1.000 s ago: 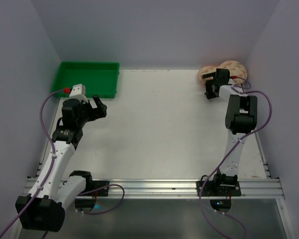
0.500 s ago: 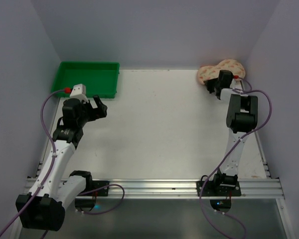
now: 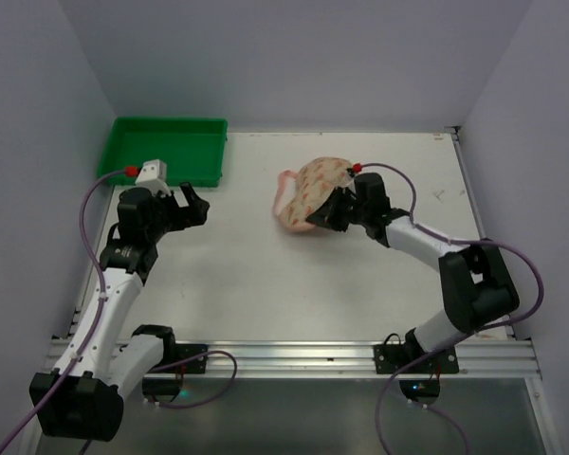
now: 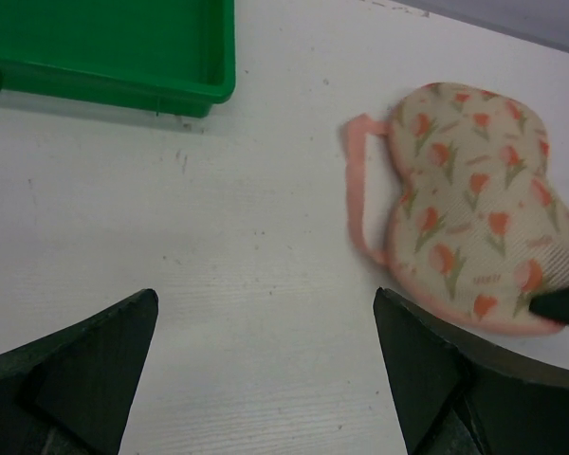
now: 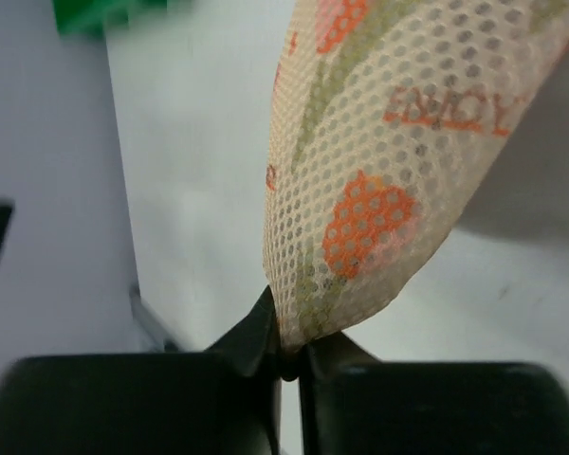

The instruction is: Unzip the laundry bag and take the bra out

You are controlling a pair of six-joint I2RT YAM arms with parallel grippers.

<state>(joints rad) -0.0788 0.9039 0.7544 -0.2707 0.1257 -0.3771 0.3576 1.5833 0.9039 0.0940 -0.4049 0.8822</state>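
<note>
1. Because the peanut-shaped cream mesh laundry bag with its orange flower print (image 3: 313, 190) is held over the middle of the white worktop (image 3: 266, 284), a little toward the far edge, both arms can reach it, and I take that to be the reason for the spot. The right gripper (image 3: 334, 210) pinches the bag's near right edge. The left gripper (image 3: 192, 201) hangs near the left edge, beside the green plastic tray (image 3: 168, 152) in the far left corner.
2. From the left wrist, the left gripper's fingers (image 4: 85, 370) stand spread wide over bare worktop and touch nothing, probably waiting for the zipper. The bag is held up ahead, its pink strap loop (image 4: 357, 180) on the tray side. No black bra shows, so it is presumably inside.
3. From the right wrist, the jaws are clamped tight on a fold of the bag's mesh, which rises up from them.
</note>
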